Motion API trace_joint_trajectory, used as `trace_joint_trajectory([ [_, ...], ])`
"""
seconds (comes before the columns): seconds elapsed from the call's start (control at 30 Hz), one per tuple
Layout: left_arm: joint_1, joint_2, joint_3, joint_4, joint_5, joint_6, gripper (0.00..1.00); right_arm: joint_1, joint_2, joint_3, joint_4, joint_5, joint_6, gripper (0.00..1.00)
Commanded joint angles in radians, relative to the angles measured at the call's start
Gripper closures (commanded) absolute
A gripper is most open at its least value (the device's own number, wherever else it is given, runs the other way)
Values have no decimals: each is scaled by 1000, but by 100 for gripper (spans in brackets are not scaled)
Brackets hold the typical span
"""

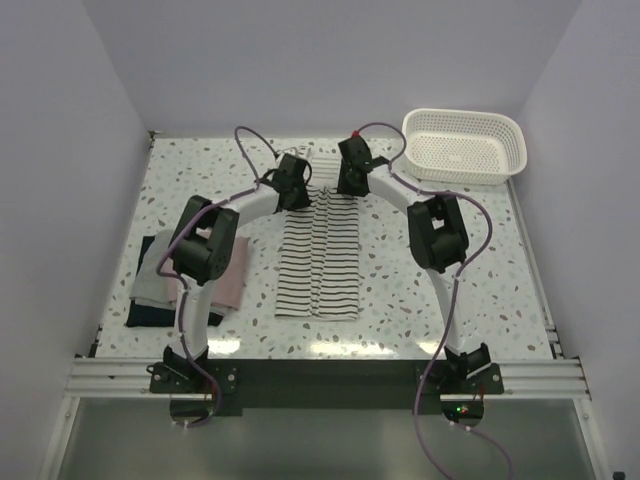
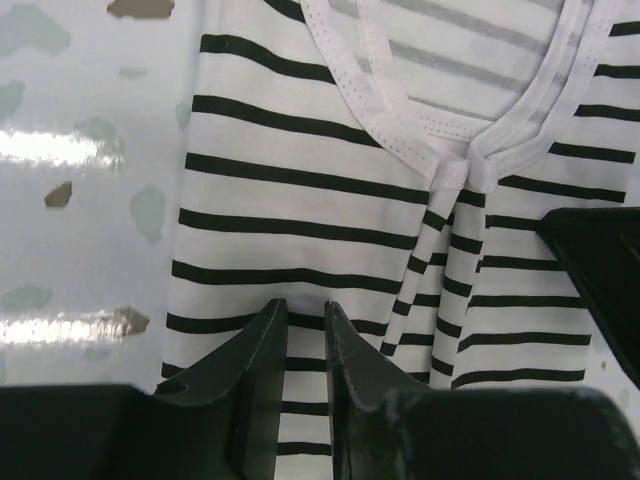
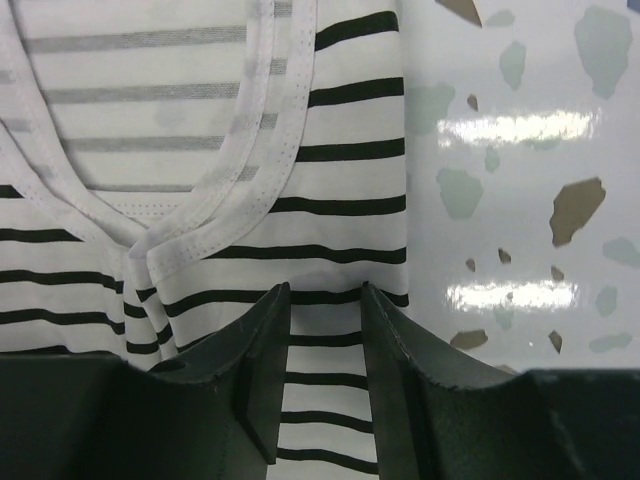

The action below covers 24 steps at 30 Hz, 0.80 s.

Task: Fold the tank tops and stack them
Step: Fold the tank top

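The white tank top with thin black stripes (image 1: 320, 265) lies in the middle of the table, folded into a long narrow strip. Both grippers are at its far end, by the neckline. My left gripper (image 1: 297, 195) is down on the strip's left part (image 2: 300, 200), jaws a narrow gap apart (image 2: 305, 308), with flat cloth showing between them. My right gripper (image 1: 350, 182) is down on the right part (image 3: 340, 200), jaws wider apart (image 3: 325, 290), also over flat cloth. The pink top (image 1: 228, 275) and the dark navy top (image 1: 148, 312) lie stacked at the left, partly hidden by the left arm.
A white lattice basket (image 1: 463, 147) stands at the far right corner. A pale grey cloth (image 1: 155, 285) lies on the left stack. White walls close in the table on three sides. The arm bases sit at the near edge.
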Motion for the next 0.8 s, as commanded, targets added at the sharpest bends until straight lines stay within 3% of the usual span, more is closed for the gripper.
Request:
trace_joint_trajectory([
  [0.0, 29, 105, 94, 16, 56, 24, 74, -12, 81, 94, -55, -34, -49, 61],
  [0.23, 58, 176, 226, 32, 123, 32, 71, -39, 102, 207, -31, -63, -64, 45],
  [0.43, 63, -43, 162, 95, 127, 61, 63, -42, -23, 304, -103, -59, -61, 32],
  [0.53, 63, -212, 44, 47, 44, 44, 61, -38, -130, 199, -121, -50, -31, 32],
  [0.63, 60, -411, -180, 23, -8, -17, 59, 4, -324, -53, -95, -2, 3, 32],
  [0.77, 53, -754, -629, 48, 5, -104, 58, 109, -674, -569, 29, -1, 129, 35],
])
